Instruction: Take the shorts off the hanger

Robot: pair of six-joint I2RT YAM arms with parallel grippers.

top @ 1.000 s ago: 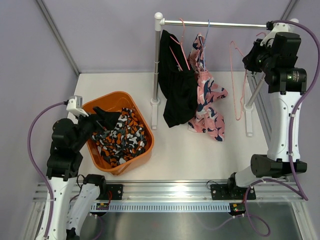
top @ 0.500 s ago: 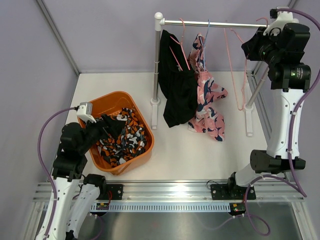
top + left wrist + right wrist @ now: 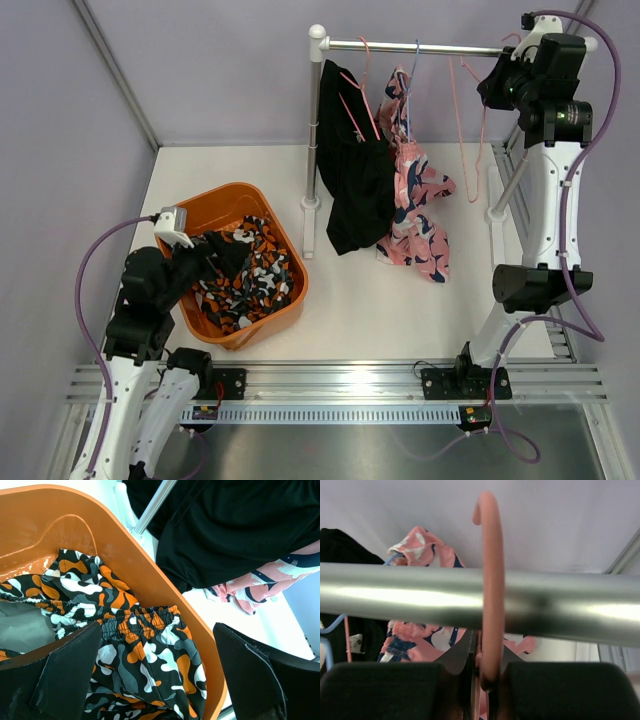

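Along the rail (image 3: 430,47), black shorts (image 3: 350,180) and pink shorts (image 3: 420,200) hang left of the right gripper (image 3: 487,667), clamped on an empty hanger (image 3: 493,580). Left gripper (image 3: 157,645) gapes, far off it

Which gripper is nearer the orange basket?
Left. The left gripper is open over the camouflage shorts in the basket; the right gripper is at the rail, gripping a pink hanger.
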